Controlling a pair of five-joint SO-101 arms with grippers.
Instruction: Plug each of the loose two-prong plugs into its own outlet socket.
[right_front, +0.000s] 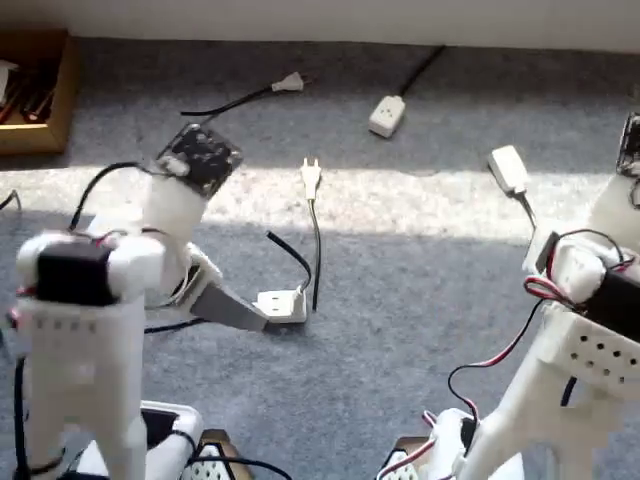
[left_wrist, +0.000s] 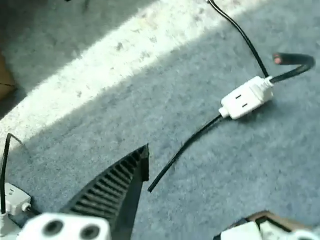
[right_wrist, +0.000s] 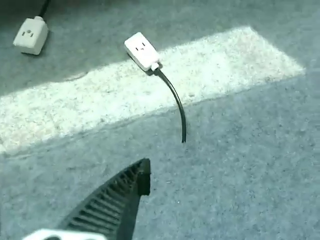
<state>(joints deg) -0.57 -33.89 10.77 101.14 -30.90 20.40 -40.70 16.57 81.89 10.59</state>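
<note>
Carpet (right_front: 400, 320) grey, nubby; socket (left_wrist: 246, 98) white, boxy; plug (right_front: 311, 178) white, slim

Brown box (right_front: 62, 95) partly off-frame.

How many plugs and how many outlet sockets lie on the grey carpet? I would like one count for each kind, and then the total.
Two-prong plugs: 2
Outlet sockets: 4
Total: 6
</note>
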